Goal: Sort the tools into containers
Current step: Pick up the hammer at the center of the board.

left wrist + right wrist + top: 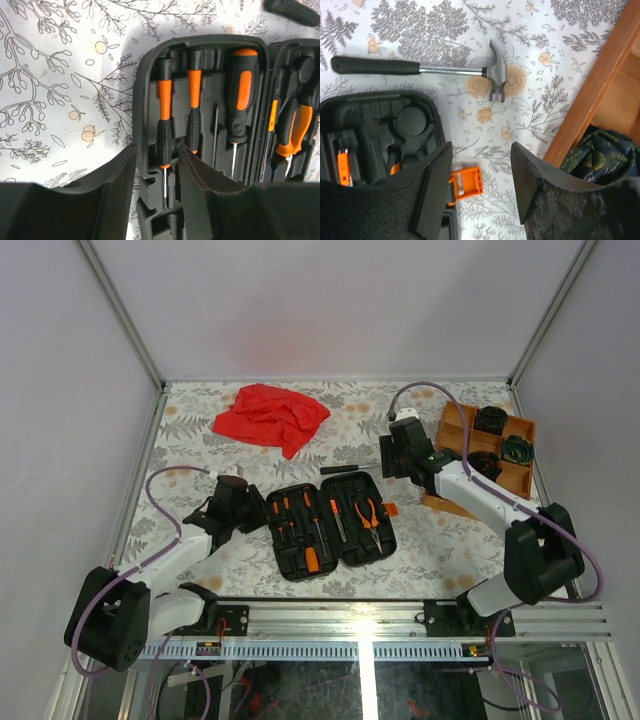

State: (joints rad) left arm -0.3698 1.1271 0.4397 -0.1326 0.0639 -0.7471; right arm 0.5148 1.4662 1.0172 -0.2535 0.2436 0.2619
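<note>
Tool case, black ribbed plastic, lies open near the front middle of the flower-patterned table, both halves flat and side by side. From where I stand, the left arm reaches in from the front left and the right arm from the front right. An orange tray with square compartments sits at the far right, well apart from the case. A crumpled red cloth lies at the far side, left of centre.

The left gripper is at the case's left edge with its fingers above and short of the tools, jaws narrowly parted and gripping nothing. The right gripper hangs above bare table between case and tray, jaws moderately wide and holding nothing.

A hammer with a black handle and steel head lies flat just beyond the case, touching neither container. Orange-and-black screwdrivers rest in the moulded slots of the left half, and orange-handled pliers in the right half. Dark coiled bundles, a greenish bundle among them, sit in the tray's compartments. The case's orange latch sticks out from its right edge
</note>
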